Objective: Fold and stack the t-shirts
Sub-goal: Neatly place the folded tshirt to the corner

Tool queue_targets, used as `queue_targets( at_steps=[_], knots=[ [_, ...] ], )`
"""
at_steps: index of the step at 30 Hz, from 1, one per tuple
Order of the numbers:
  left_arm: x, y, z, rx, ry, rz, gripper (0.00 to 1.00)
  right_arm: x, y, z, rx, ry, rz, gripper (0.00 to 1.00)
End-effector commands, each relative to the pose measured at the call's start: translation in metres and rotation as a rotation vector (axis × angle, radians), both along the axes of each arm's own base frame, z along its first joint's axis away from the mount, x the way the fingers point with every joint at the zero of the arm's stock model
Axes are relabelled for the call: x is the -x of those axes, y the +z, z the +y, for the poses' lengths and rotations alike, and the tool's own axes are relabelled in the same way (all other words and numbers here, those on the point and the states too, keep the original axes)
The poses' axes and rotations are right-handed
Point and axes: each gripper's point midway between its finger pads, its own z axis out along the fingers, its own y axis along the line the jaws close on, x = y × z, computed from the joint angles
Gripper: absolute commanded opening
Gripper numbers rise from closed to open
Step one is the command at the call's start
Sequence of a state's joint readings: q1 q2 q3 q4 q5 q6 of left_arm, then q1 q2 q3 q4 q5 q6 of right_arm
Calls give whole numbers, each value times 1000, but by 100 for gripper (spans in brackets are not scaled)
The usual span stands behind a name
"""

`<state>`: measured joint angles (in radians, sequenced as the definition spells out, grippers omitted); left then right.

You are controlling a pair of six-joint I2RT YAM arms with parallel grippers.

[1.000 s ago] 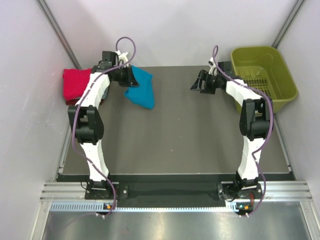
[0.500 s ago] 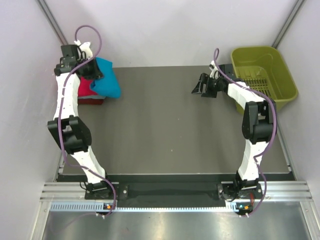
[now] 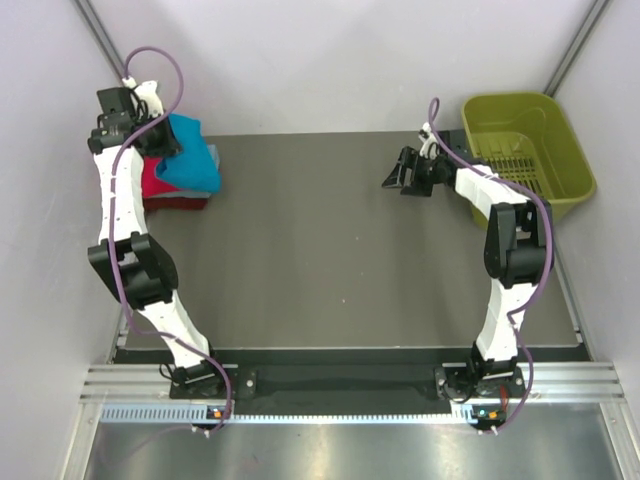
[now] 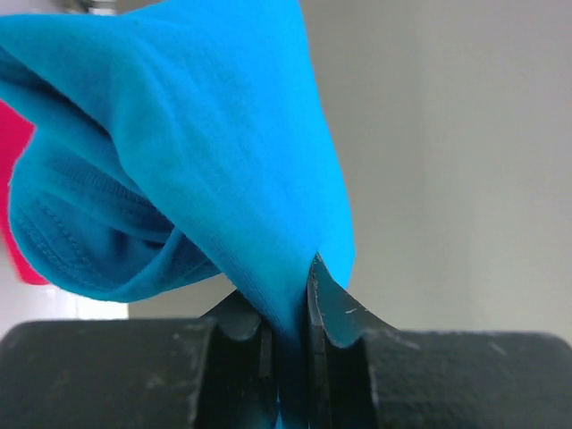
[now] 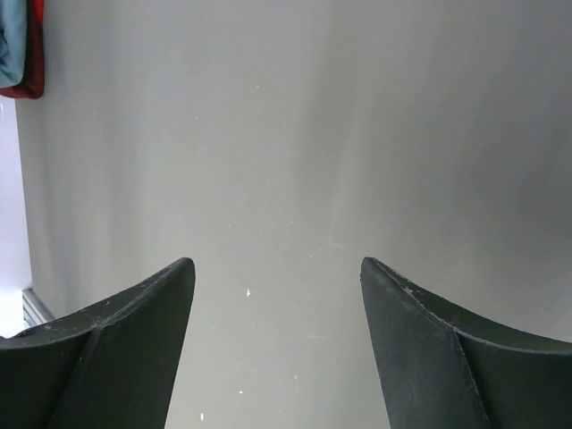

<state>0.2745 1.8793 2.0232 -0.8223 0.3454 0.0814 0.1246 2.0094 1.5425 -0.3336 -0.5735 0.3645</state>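
1. Left end effector (image 3: 158,140), jaws pressed together on a fold of the teal t-shirt (image 3: 192,157), has swung across the counter (image 3: 340,260) from about eleven o'clock to the far-left corner at ten o'clock. This is the biggest change.
2. Olive basket (image 3: 525,150) sits at two o'clock as before, and no shirt can be seen in it.
3. That teal t-shirt was dangling over bare counter. It now hangs bunched above the stack at ten o'clock, and whether its lower edge already rests there I cannot tell.
4. Red t-shirt (image 3: 158,187), folded, was in plain sight and is now largely covered from above.
5. Right end effector (image 3: 396,172), fingers spread and holding nothing, has barely shifted at one o'clock.
6. Wrist view: only a thin pinch of cloth sits between the left fingertips (image 4: 332,304). Judged from this, the carry is done, and lowering and letting go remain.
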Motion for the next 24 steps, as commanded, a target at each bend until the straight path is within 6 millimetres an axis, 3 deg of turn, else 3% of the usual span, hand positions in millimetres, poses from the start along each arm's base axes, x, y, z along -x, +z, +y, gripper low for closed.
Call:
queue_targets(
  at_steps=[1,11,24],
  knots=[
    [-13,19,16,-86,15,-68,0,-2,25,-1,-22,3,-74,75],
    [-36,-3,52,-222,107,-25,0,2,25,-2,-21,1,-81,75],
    [-53,6,83,-475,281,-47,0,5,22,-2,-20,0,-74,75]
  ],
)
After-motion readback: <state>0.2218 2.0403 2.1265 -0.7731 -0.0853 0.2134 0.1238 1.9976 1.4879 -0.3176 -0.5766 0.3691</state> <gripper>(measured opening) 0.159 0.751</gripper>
